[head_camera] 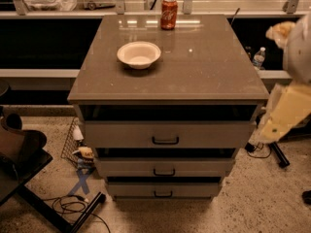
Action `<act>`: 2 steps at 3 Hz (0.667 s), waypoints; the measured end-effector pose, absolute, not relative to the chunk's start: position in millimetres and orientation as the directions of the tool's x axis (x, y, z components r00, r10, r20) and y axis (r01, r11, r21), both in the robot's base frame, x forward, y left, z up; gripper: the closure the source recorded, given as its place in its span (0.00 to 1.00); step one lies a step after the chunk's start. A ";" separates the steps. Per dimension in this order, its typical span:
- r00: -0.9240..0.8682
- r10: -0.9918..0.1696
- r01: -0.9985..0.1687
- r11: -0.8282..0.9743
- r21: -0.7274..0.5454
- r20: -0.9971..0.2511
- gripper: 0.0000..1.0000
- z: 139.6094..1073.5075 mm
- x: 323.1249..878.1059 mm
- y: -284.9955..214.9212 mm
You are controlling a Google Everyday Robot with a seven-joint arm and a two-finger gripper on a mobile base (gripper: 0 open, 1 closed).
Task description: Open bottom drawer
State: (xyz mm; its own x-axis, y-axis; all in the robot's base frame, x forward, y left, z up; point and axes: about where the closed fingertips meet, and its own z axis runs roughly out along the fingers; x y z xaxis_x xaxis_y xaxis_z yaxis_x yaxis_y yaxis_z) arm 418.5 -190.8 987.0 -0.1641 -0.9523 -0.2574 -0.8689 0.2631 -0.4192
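Note:
The bottom drawer point(163, 189) is the lowest and narrowest of three grey-beige fronts on a cabinet. It has a small black bar handle point(163, 194) and its front looks pushed in, with no interior showing. The middle drawer point(164, 167) and the top drawer point(165, 134) sit above it. My cream arm hangs at the right edge of the view, and my gripper point(268, 130) is at its lower end. It is beside the cabinet's right side, higher than its top, apart from any handle.
A white bowl point(139, 54) and a red soda can point(169, 13) stand on the cabinet's brown top point(204, 67). A dark chair point(19, 154) and cables point(73, 205) lie on the floor at left. A wire basket point(73, 142) leans by the cabinet's left side. A black stand leg point(278, 154) is at right.

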 end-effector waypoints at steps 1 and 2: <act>-0.154 -0.940 -0.873 0.274 -0.403 -0.306 0.00 926.3 412.5 -188.7; -0.148 -0.924 -0.887 0.281 -0.366 -0.352 0.00 850.1 410.1 -183.7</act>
State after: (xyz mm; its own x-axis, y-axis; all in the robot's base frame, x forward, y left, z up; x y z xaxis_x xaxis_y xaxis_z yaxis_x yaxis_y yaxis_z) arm 410.1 -183.7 850.1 -0.1479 -0.9242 -0.3521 -0.8869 0.2815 -0.3662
